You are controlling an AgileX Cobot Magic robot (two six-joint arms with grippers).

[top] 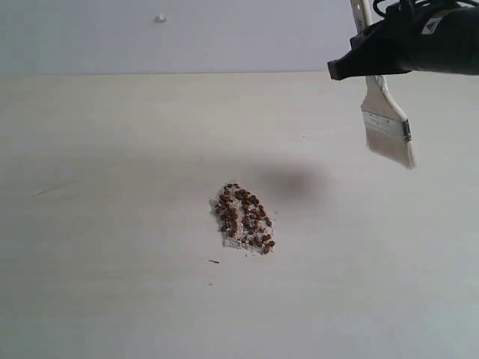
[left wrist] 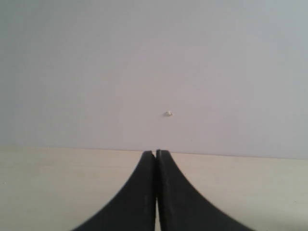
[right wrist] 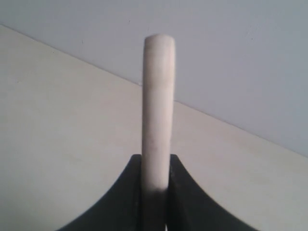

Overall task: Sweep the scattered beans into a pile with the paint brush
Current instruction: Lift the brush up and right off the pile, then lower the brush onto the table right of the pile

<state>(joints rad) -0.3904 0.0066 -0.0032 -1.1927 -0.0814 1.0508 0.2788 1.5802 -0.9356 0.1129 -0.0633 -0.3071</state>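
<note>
Right gripper [top: 368, 63] clamped on brush [top: 387, 123] handle, bristles down, lifted off the table [top: 112, 224], well apart from the beans [top: 244, 217] heaped mid-table. Left gripper [left wrist: 156, 155] jaws pressed together, empty.

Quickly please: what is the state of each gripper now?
Left gripper: closed, holding nothing.
Right gripper: closed on the brush handle.
</note>
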